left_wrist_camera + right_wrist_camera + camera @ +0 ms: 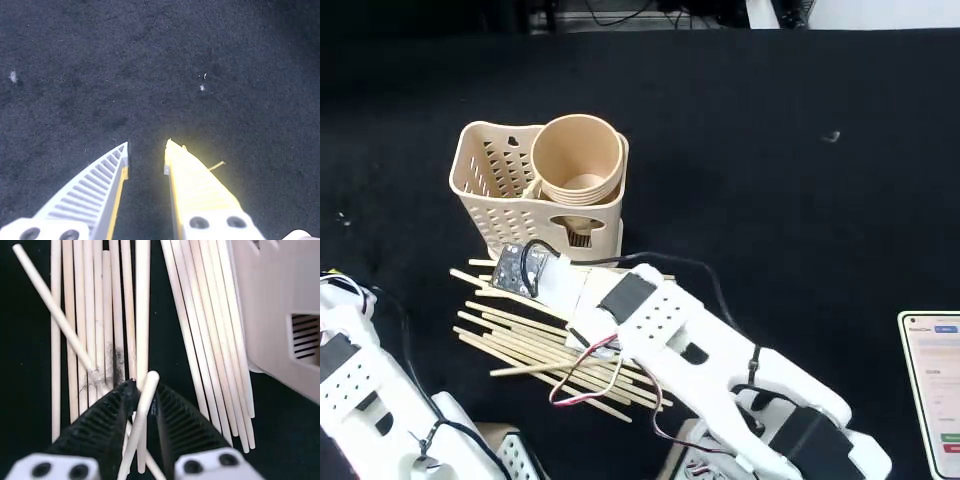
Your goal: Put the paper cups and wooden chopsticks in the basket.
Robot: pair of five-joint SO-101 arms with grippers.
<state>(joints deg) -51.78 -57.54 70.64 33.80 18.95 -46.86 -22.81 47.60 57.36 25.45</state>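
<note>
Wooden chopsticks (520, 335) strewn on desk (770, 150) just beside basket (485, 175), paper cups (578, 160) stacked inside. Right claw (142, 385) clamped on one chopstick (141, 405) near its tip; left claw (146, 145) apart over bare desk. Risk: end-gripped stick pivoting, slipping loose, missing basket.

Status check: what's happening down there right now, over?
Right tool clamped on one chopstick. Left tool open over bare cloth. Paper cups in basket; chopstick pile beside it. Path looks open.
</note>
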